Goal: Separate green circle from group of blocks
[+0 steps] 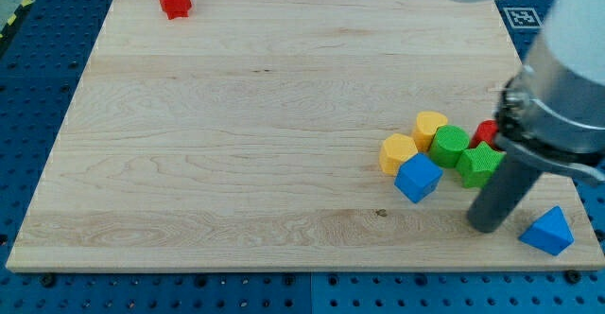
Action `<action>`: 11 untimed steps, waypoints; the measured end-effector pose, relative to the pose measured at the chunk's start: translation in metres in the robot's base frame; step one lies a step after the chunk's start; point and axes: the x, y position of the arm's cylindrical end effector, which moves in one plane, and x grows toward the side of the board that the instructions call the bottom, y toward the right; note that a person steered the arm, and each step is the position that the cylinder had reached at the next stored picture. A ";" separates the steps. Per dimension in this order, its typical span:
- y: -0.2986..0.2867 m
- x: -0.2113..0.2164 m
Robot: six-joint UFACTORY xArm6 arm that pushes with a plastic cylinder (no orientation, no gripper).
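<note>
You'll find my tip [489, 224] touching nothing, just below-right of the green circle [450, 147], which sits packed among its neighbouring blocks.

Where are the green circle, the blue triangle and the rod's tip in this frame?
green circle [449, 146]: camera view, on its top face.
blue triangle [550, 231]: camera view, on its upper face.
my tip [485, 224]: camera view, the rod's lower end, below the group.

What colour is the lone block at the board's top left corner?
Red, seen clearly in the camera view, far from the group.
</note>
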 end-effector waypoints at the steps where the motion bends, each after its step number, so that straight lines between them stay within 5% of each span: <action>1: 0.010 -0.003; 6: 0.006 -0.092; 8: -0.011 -0.079; 11: -0.119 -0.079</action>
